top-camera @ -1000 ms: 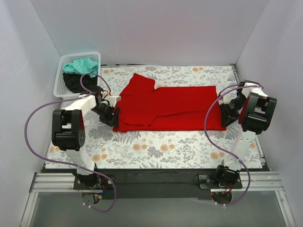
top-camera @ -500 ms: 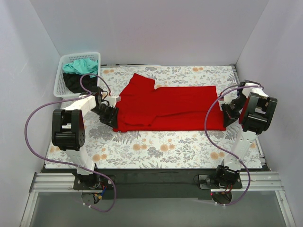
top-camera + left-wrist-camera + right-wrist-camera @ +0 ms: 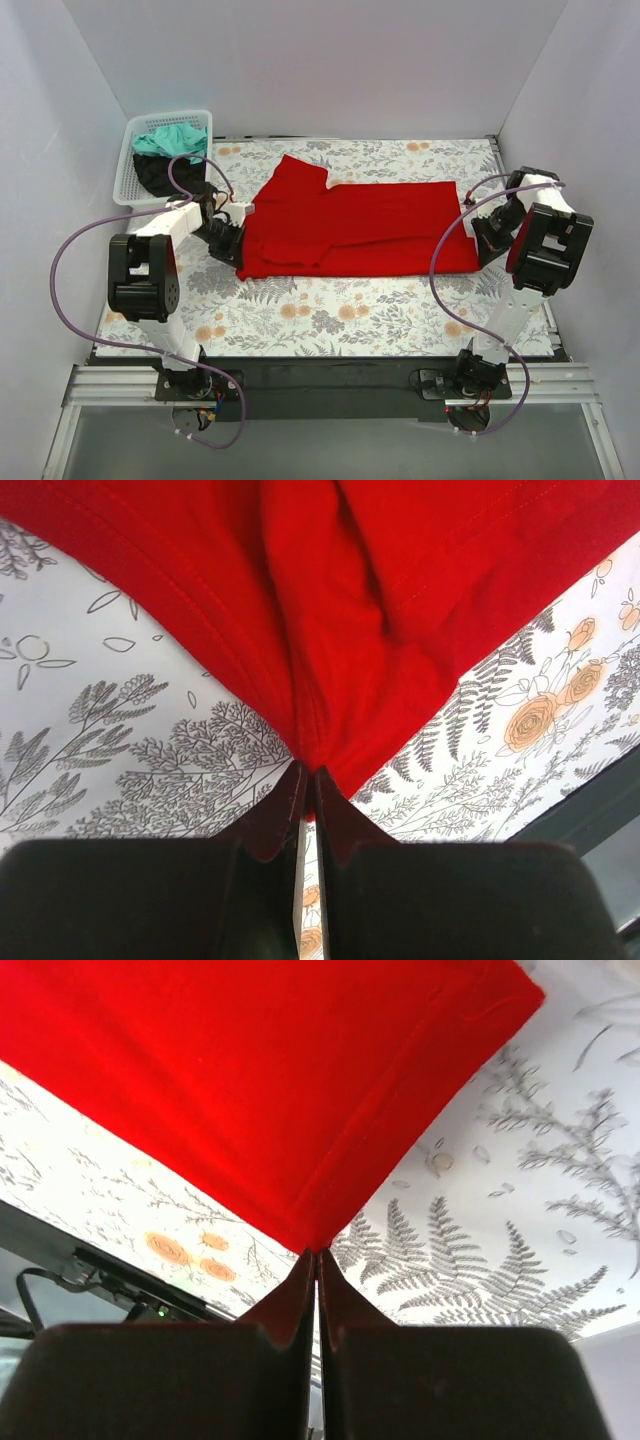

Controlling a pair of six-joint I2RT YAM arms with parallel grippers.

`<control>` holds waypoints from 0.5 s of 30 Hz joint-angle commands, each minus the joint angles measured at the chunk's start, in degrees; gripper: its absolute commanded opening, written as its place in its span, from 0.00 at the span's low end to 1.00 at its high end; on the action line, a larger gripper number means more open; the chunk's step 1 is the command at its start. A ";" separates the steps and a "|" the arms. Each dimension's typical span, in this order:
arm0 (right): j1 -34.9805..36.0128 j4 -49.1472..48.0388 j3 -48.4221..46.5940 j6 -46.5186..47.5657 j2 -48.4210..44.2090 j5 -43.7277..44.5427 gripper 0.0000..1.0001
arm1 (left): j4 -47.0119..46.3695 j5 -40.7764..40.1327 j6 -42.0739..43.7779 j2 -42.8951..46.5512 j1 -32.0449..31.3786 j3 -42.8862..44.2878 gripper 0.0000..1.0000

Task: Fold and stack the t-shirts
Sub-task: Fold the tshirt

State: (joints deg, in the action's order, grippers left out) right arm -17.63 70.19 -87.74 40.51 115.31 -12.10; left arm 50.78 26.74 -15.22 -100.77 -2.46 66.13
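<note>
Red t-shirt (image 3: 360,225) is pinched at its near corners by the closed left gripper (image 3: 308,780) and right gripper (image 3: 316,1255); seemingly it has been drawn tauter for folding.

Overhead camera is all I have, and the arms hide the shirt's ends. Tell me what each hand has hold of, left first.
Observer: The left hand is shut on the red shirt; its wrist camera shows cloth pinched between the fingertips.
Operator: Describe the cloth at that pinch.
Observer: It is bunched, with several folds running down into the tips, not one flat edge.
Operator: Now the right side.
Observer: The right hand is shut on a flat, pointed corner of the shirt, with hem stitching along one edge running to the tips.
</note>
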 commanded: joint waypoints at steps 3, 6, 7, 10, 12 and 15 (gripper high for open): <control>-0.22 -3.65 7.58 3.26 -3.25 4.10 0.01 | 1.16 -2.48 2.39 6.46 0.17 -1.61 0.00; -0.30 -7.08 10.48 3.08 -2.72 5.33 0.01 | 1.60 -3.27 3.36 7.34 0.17 -3.54 0.00; -0.30 -7.61 11.10 3.17 -2.63 5.50 0.01 | 1.69 -3.71 3.97 7.60 0.17 -4.07 0.00; -0.30 -9.55 12.95 3.52 -2.80 7.00 0.01 | 1.34 -5.99 4.94 8.66 0.17 -6.53 0.00; -0.22 -9.99 13.65 4.05 -3.50 7.53 0.01 | 2.03 -6.88 6.25 8.92 0.17 -7.68 0.00; -0.30 -10.08 15.23 5.10 -5.08 7.70 0.01 | 1.86 -7.84 7.49 10.15 0.17 -9.87 0.00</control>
State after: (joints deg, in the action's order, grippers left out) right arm -17.63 62.37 -74.11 43.09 112.79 -6.98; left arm 51.75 22.33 -10.66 -94.63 -2.48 57.58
